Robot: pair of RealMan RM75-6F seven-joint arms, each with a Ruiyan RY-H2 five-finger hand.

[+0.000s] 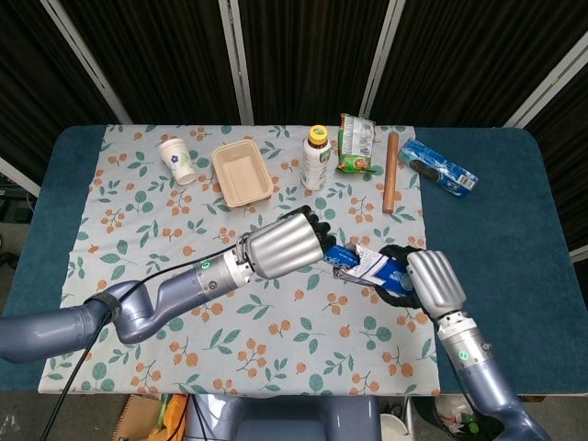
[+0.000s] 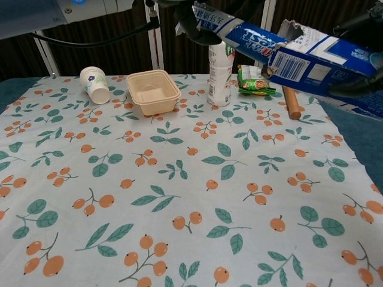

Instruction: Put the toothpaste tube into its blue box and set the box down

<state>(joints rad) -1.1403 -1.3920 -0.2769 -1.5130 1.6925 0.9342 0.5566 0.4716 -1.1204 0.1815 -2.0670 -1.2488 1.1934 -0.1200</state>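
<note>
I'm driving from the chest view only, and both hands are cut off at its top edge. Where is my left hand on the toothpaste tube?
Observer: In the head view the left hand is wrapped around the tail end of the toothpaste tube. Only a short stretch of tube shows between its fingers and the torn mouth of the blue box.
Operator: And where does the right hand hold the box?
Observer: The right hand grips the box's rear half, away from the mouth. Its dark fingers curl around the box, which is held above the flowered cloth.
</note>
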